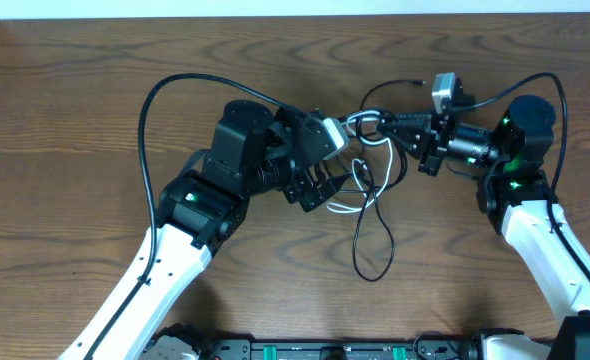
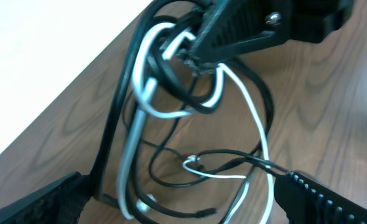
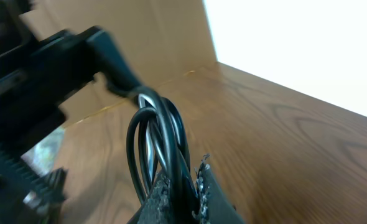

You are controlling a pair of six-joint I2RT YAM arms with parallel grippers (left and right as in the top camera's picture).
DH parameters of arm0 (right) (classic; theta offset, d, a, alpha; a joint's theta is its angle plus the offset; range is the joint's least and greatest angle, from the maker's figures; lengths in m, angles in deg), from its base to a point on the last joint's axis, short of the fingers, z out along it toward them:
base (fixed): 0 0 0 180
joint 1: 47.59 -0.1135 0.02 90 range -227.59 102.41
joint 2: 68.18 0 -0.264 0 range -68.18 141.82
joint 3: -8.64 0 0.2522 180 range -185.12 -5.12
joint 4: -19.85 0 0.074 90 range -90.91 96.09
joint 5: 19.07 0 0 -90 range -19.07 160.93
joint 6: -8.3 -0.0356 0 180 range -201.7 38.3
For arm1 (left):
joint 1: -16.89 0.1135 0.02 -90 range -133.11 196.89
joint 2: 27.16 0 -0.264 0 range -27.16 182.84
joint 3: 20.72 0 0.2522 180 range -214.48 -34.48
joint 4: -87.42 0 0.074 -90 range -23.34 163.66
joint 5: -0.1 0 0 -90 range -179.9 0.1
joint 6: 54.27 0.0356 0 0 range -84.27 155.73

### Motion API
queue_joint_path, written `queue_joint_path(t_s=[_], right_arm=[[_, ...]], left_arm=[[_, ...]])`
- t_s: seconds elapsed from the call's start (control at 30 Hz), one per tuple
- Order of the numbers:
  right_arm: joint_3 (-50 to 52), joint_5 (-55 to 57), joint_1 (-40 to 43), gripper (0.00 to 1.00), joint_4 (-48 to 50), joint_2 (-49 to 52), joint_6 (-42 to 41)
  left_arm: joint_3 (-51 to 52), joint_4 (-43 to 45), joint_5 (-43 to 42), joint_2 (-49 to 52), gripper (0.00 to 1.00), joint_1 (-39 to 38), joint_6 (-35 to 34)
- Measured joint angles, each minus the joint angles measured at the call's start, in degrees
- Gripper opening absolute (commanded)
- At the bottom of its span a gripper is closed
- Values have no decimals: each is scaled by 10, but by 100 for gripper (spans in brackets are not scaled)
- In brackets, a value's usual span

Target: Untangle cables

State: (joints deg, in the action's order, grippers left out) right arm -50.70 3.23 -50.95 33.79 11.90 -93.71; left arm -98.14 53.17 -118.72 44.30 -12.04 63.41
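A tangle of thin black and white cables [image 1: 373, 160] hangs above mid-table, and one black loop [image 1: 387, 245] trails toward the front edge. My right gripper [image 1: 377, 125] reaches in from the right and is shut on the top of the bundle. In the right wrist view its fingertips [image 3: 190, 180] pinch several black cable loops [image 3: 162, 134]. My left gripper [image 1: 325, 185] sits just left of the tangle, open. In the left wrist view its jaws [image 2: 183, 208] stand wide on either side of the white cable [image 2: 137, 93] and black strands [image 2: 171, 177], gripping none. A small plug end [image 2: 203, 213] lies between them.
The wooden table [image 1: 75, 100] spreads around both arms. A thick black arm cable [image 1: 150, 120] arcs over the left arm and another [image 1: 555, 110] over the right. A white wall edge [image 1: 295, 8] runs along the far side.
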Motion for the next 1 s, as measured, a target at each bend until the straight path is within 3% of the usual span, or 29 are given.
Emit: queue_joint_path(t_s=[0.17,0.43,0.53,1.0], right_arm=[[0,44,0,1,1,0,-36],[0,69,0,1,1,0,-57],[0,71,0,1,3,0,-64],[0,53,0,1,26,0,-90]], left_arm=[[0,25,-4,0,98,0,-66],[0,89,20,0,98,0,-310],[0,91,22,0,98,-1,-372],[0,105,22,10,98,-16,-485]])
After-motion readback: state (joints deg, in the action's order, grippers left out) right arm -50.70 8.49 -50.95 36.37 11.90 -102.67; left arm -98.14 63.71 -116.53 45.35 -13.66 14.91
